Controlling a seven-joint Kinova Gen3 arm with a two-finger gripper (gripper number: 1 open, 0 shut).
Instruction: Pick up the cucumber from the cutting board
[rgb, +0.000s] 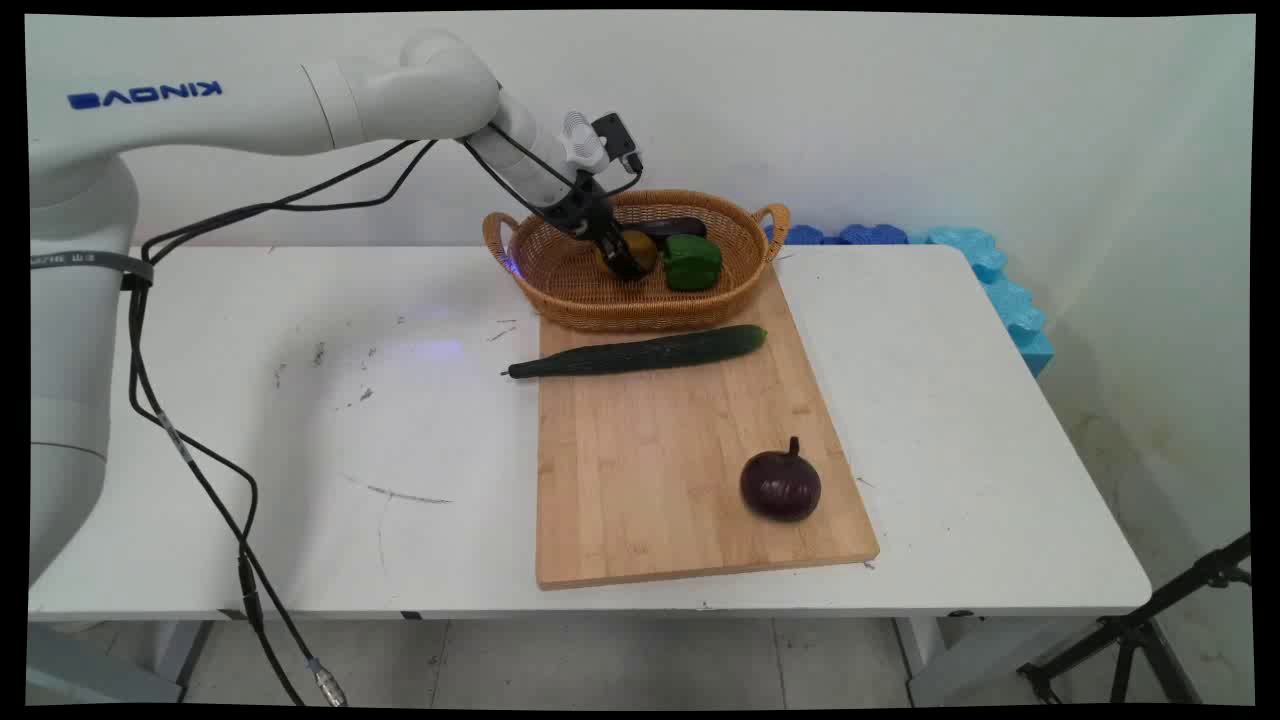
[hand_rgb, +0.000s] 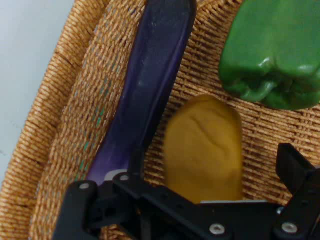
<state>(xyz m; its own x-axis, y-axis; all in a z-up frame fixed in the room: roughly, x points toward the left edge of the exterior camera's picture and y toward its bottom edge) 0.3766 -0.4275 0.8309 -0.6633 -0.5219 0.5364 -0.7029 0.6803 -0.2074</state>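
Reaching down into the wicker basket (rgb: 640, 300) at the far end of the bamboo cutting board (rgb: 680, 470), the black two-finger gripper (rgb: 625, 258) sits at a yellow-ochre vegetable (hand_rgb: 205, 150).

Gripper: fingers spread either side of the yellow piece in the hand view, one finger (hand_rgb: 297, 172) showing at 3 o'clock of it, the other low at its 9 o'clock side; the pincer is fully open, not gripping but merely standing wide around it.

Basket contents:
- Yellow-ochre vegetable, smooth, rounded, lying on the weave; exact kind not clear.
- Aubergine (hand_rgb: 150, 80), long, dark purple, lying just beside the yellow piece at its 10 o'clock in the hand view; in the main view it lies along the far wall.
- Green bell pepper (rgb: 692, 262), glossy, at 3 o'clock of the gripper in the main view, near the yellow piece but apart from it.

Cutting board:
- Cucumber (rgb: 640, 354), long, dark green, lying crosswise just in front of the basket, its stem end overhanging the board's left edge onto the white table (rgb: 300, 430).
- Red onion (rgb: 781, 484), round, dark purple, stalk up, at 5 o'clock on the board, well apart from the cucumber.

Beyond the table: blue foam (rgb: 990, 280) along the wall at 2 o'clock.
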